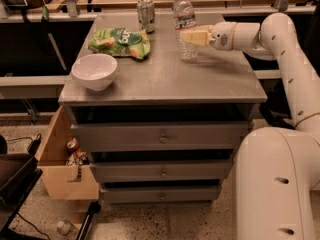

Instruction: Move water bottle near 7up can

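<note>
The water bottle (185, 24) is a tall clear ribbed bottle with a white cap and a white-and-red label band. It stands upright at the back middle of the grey cabinet top (165, 79). My gripper (190, 36) reaches in from the right and is shut on the bottle's middle. The 7up can (146, 14) is a silvery-green can standing upright at the back, a short way to the left of the bottle.
A green snack bag (120, 42) lies in front of the can. A white bowl (94, 71) sits at the front left. A wooden box (62, 164) with small items hangs at the cabinet's left side. My white arm (285, 49) spans the right edge.
</note>
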Robot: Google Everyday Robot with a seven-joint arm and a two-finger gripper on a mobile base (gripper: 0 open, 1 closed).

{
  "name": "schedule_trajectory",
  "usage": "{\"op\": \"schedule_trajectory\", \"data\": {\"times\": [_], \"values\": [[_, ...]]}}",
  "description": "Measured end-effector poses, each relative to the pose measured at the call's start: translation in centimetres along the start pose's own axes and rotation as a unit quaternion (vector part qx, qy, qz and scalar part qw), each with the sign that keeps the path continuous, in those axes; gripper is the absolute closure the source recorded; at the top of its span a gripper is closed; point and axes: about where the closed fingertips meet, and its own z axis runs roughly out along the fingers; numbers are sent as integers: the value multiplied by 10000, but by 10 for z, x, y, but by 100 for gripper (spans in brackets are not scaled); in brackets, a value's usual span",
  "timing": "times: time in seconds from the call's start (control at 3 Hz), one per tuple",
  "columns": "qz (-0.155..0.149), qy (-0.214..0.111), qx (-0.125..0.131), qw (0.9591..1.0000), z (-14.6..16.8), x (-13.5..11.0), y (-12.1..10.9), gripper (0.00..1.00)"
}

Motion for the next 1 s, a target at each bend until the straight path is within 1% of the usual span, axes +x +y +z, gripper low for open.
{"op": "schedule_trajectory", "data": {"times": [0.33, 0.67, 1.0], "values": [[-461, -62, 738, 9962, -43, -46, -21, 100], [-462, -62, 738, 9962, -43, -46, -21, 100], [-676, -384, 903, 9929, -20, -75, -28, 100]]}}
